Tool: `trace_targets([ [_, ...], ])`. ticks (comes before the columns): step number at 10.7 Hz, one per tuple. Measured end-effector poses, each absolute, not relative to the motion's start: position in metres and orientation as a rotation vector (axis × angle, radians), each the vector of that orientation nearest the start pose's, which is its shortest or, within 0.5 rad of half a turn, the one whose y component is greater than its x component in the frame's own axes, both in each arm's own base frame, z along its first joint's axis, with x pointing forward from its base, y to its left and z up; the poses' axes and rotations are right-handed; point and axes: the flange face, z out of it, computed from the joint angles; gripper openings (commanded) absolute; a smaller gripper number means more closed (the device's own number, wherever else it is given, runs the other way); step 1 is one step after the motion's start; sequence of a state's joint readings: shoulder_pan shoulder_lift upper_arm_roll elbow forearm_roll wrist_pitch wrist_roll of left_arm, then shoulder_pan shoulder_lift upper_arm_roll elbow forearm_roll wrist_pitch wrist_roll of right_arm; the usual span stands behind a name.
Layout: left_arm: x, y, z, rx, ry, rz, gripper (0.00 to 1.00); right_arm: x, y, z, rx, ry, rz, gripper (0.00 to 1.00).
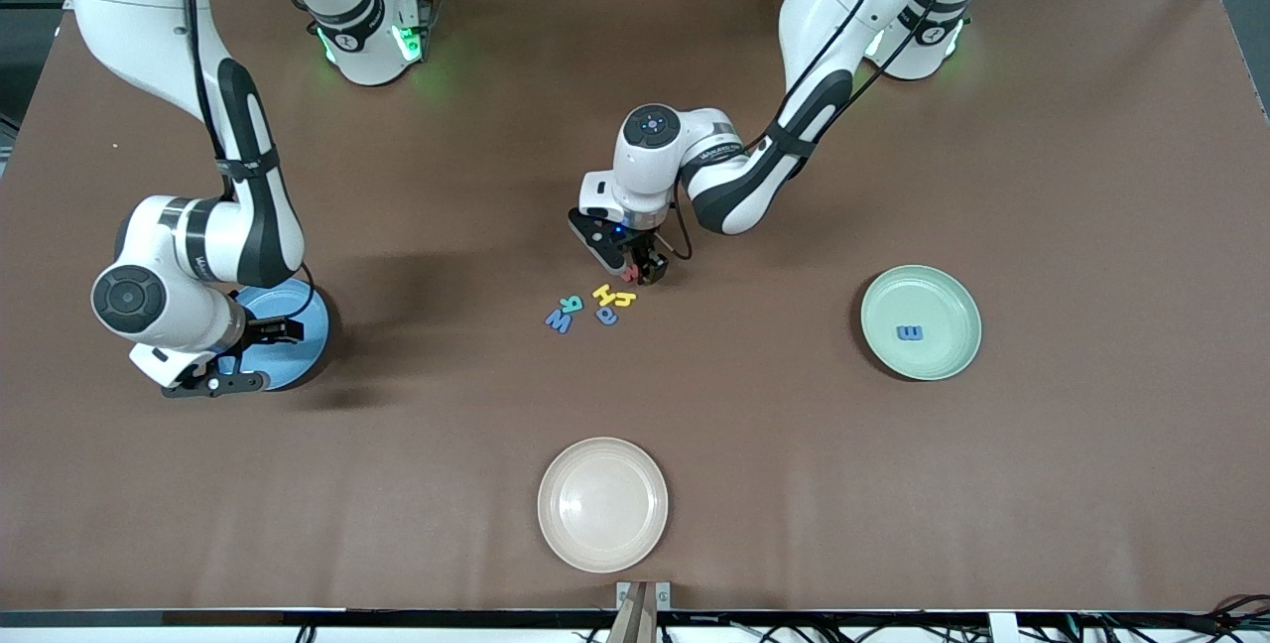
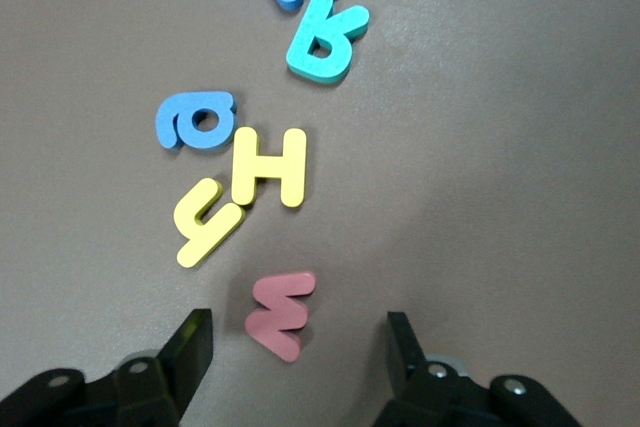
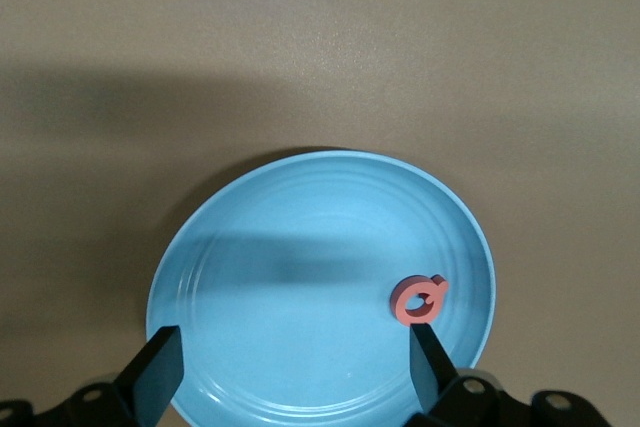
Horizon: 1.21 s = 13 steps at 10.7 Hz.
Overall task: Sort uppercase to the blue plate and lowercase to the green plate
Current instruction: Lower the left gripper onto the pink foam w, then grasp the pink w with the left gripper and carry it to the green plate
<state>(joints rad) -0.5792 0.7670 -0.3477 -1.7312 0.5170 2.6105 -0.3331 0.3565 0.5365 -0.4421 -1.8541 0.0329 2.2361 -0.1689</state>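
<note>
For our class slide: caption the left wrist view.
Left gripper open around red w, other letters nearby.

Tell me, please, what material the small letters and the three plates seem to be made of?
The letters, such as the red w and yellow H, look like matte foam: thick, flat-cut edges, no shine. The blue plate, green plate and cream-white plate look like glazed ceramic or hard plastic: smooth, with soft sheen and concentric rings. The pictures cannot settle which.
</note>
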Motion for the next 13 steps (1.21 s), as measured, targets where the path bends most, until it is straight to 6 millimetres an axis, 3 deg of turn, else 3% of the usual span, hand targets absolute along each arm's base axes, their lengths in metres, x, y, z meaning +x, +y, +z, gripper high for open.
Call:
trace_targets([
  [5,0.421,-0.5326,0.1688,-2.855,1.403,-0.315,0.67,0.6288,-0.0366,0.2474,-3.311,-0.17,0.211,1.0],
  [7,0.4213,-0.5325,0.1682,-2.857,1.404,-0.32,0.58,0.6288,-0.0357,0.2468,-3.311,-0.172,0.212,1.0],
  [8,0.421,-0.533,0.1685,-2.857,1.405,-0.322,0.48,0.6288,-0.0356,0.2465,-3.31,-0.173,0.212,1.0],
  [13,0.4202,-0.5349,0.1705,-2.86,1.41,-0.329,0.34,0.6291,-0.0356,0.2413,-3.314,-0.175,0.212,1.0],
])
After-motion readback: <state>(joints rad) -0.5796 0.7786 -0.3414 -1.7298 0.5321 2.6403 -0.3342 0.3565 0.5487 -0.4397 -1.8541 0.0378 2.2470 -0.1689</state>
